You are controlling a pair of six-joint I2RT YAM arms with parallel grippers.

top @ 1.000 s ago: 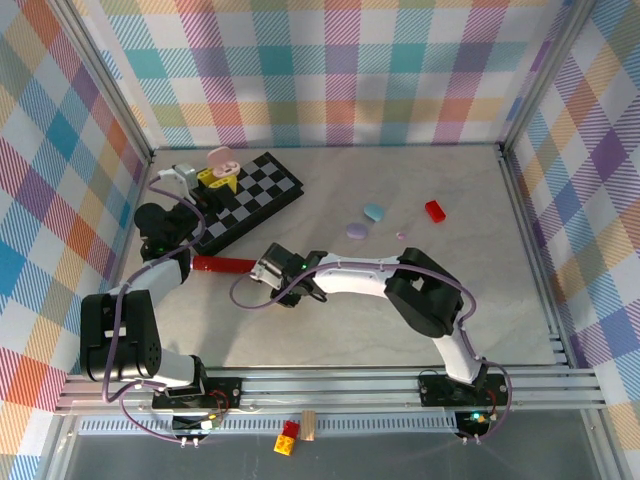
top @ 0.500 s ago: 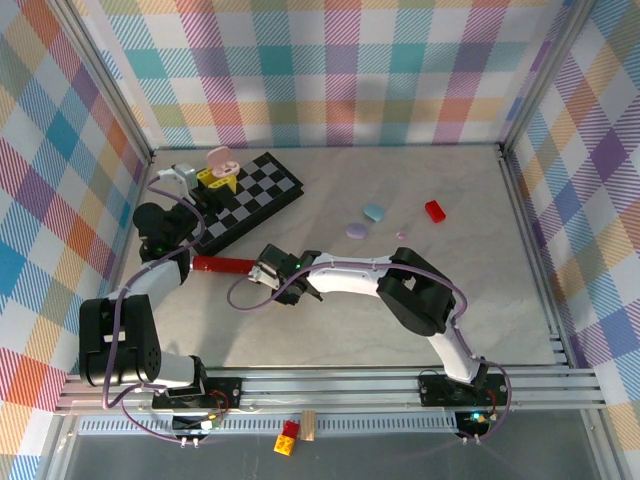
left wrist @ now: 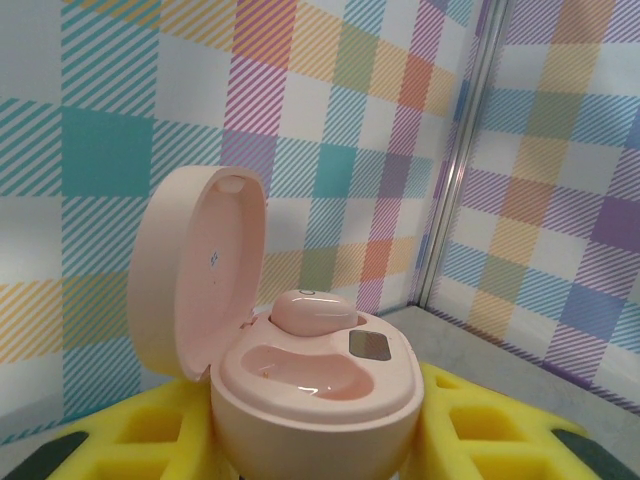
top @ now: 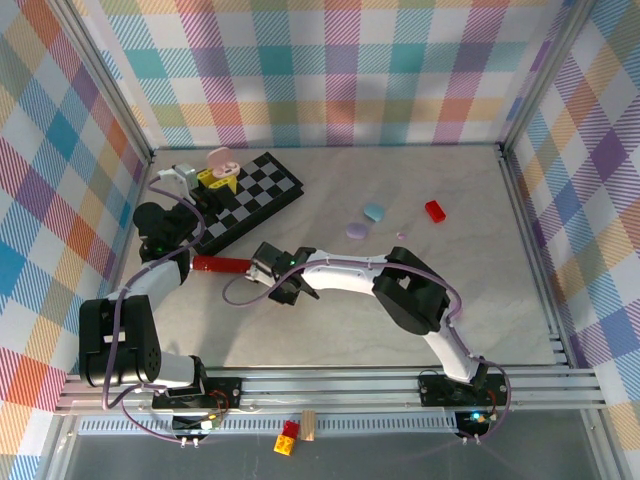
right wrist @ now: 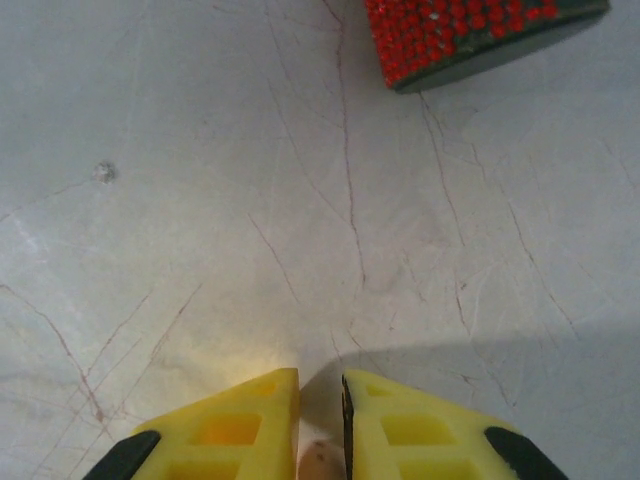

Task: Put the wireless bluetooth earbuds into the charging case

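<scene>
My left gripper [left wrist: 315, 445] is shut on the pink charging case [left wrist: 318, 385], its yellow fingers [left wrist: 110, 445] on either side of it. The case's lid stands open. One pink earbud [left wrist: 312, 312] sits in the far slot and the near slot is bare. In the top view the case [top: 220, 158] is held up at the back left, over the checkerboard. My right gripper [right wrist: 320, 400] hangs low over the table with its yellow fingers almost together on a small pink earbud [right wrist: 320, 464]. From above, the right gripper [top: 260, 267] is left of centre.
A red studded strip [top: 225, 264] lies just left of the right gripper, and its end [right wrist: 480, 30] shows ahead of the fingers. A black-and-white checkerboard [top: 250, 200] lies at the back left. A teal case [top: 375, 211], a purple case [top: 356, 230], a tiny bud [top: 401, 236] and a red block [top: 435, 210] lie mid-table.
The right arm has crept a little to the left, toward the red strip, and its jaws have narrowed. The left arm and the pink case have not moved.
</scene>
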